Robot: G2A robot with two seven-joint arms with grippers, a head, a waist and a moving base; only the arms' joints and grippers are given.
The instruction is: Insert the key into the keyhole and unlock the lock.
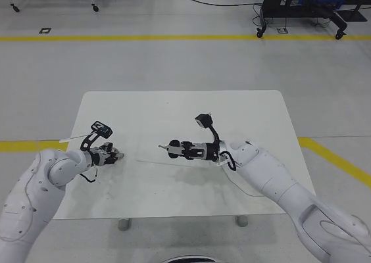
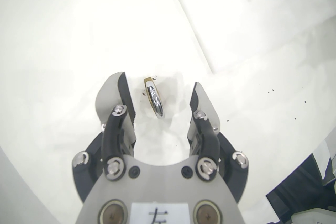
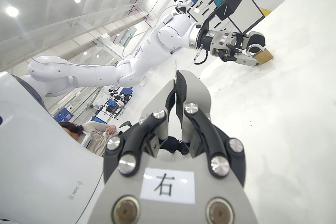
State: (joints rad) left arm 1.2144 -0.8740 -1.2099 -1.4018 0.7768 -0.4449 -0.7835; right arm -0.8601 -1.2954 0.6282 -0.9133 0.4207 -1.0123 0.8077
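A small brass padlock with a chrome shackle lies on the white table, edge-on between the fingers of my left gripper. That gripper is open, with a gap on each side of the lock. In the right wrist view the padlock sits at the left gripper's tips, shackle between the fingers. My right gripper is shut on the key, whose thin blade sticks out past the fingertips towards the lock. From above, the right gripper hangs over the table's middle, well apart from the left gripper.
The white table has its left edge close to the left arm. A thin seam line runs across the surface beyond the lock. Small dark specks dot the tabletop.
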